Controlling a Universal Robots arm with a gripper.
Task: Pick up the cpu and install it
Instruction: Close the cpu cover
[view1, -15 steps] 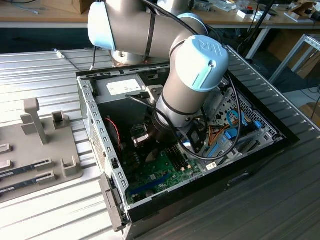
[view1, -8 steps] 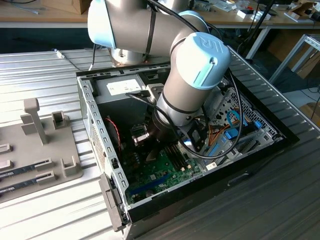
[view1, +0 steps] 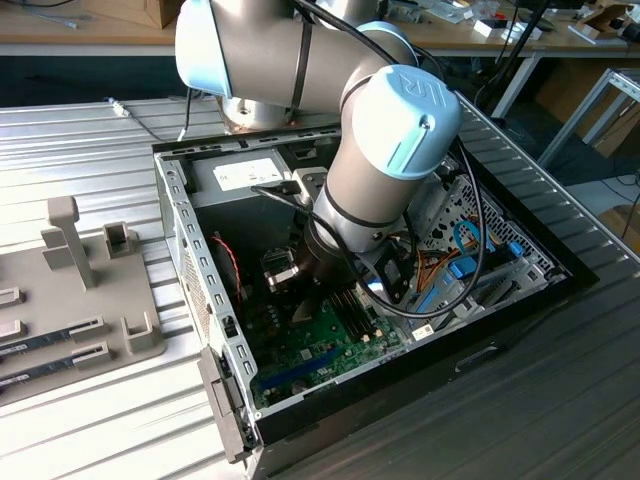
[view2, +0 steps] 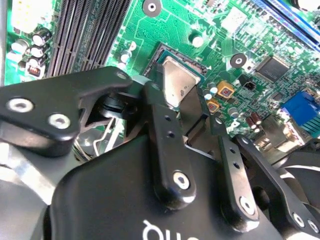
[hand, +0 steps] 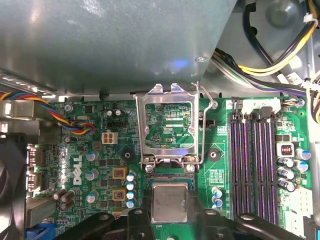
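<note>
Cpu (view2: 177, 82) pinched between the black fingers (view2: 165, 140) of the hand (view2: 186, 102), gripped by two opposite edges, silver lid up. Seen so in the second wrist view, low over the dark frame of the socket (view2: 161, 50) on the green motherboard (view2: 215, 30), beside the long memory slots (view2: 85, 35). Not seated, but held above the contacts.

In the first wrist view, same chip, lid square-on, between the fingertips and right against the hinge side of the load plate (hand: 167, 125). Plate swung open and lying back, lever out to one side, so nothing in the way of the socket.

In the exterior view, arm (view1: 380, 170) bent down deep into the open computer case (view1: 190, 260) on the ribbed worktop (view1: 80, 150).

Judging the step as placement into the socket: best done flat, with no tilt. Line up the edges with the frame first. Lower straight down, no sliding across the contacts, no pressing. Keep clear of the open plate and its lever. Grip lightly by the green rim only.
</note>
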